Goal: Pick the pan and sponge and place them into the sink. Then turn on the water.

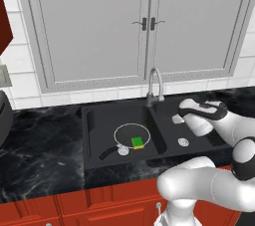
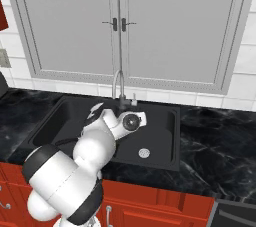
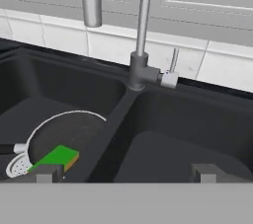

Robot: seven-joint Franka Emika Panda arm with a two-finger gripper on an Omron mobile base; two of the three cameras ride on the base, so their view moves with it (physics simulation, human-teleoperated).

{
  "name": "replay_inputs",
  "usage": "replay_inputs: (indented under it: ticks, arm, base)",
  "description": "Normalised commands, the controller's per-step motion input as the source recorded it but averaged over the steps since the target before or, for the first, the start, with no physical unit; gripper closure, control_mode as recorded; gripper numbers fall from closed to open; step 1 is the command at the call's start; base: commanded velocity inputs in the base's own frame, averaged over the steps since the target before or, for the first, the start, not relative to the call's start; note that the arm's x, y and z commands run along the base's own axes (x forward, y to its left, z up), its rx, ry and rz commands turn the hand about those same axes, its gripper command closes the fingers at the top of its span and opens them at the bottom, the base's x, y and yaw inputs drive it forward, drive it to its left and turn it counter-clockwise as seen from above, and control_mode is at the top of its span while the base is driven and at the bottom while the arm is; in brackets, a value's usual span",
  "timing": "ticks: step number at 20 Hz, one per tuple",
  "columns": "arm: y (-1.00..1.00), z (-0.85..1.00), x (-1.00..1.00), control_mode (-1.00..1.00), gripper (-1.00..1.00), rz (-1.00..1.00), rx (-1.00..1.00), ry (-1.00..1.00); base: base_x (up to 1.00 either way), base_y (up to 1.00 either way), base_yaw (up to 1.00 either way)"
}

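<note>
Left base view gives me the count: one pan (image 1: 132, 136), one sponge (image 1: 137, 143), one sink (image 1: 92, 143) with two bowls and two round silver drains, and one curved grey faucet (image 1: 155, 86) rising behind the divider between the bowls. The pan lies flat in the left bowl, its black handle pointing toward the front left corner, one drain showing at its near edge. The sponge sits green side up inside the pan, close to the near rim. The other drain lies bare in the right bowl.

My arm climbs from the lower right, folds at the elbow and reaches back over the right bowl, with my claw (image 1: 177, 119) hanging above that bowl just right of the faucet base. In the hand view my two fingertips (image 3: 44, 172) stand wide apart at the bottom edge with nothing between them, so my claw is released. That view looks straight at the faucet post and the small pale lever (image 3: 169, 79) on its right side, near but not touched.

Black marble tabletop (image 1: 40, 155) surrounds the sink, with two grey cabinet doors (image 1: 94, 26) above and red drawer fronts (image 1: 99, 205) below. I can read no writing or brand anywhere.
</note>
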Motion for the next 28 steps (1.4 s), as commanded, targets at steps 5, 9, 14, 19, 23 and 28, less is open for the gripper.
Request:
replay_inputs:
  ticks: [5,9,14,19,23,28]
  arm:
    - [-0.17,0.01,0.00,-1.00,-1.00,0.01,0.01,-0.04]
    - [-0.04,0.01,0.00,-1.00,-1.00,0.00,0.01,-0.05]
    - [-0.01,0.20,-0.03,-1.00,-1.00,0.00,0.03,-0.11]
    - [-0.05,0.47,0.00,-1.00,-1.00,0.00,0.06,-0.10]
    - [-0.04,0.56,0.00,-1.00,-1.00,0.00,0.07,-0.08]
    - [-0.01,0.40,0.00,-1.00,-1.00,0.00,0.06,-0.03]
  base:
    - [0.00,0.00,0.00]
    - [0.00,0.00,0.00]
    - [0.00,0.00,0.00]
    - [0.00,0.00,0.00]
    - [0.00,0.00,0.00]
    - [0.00,0.00,0.00]
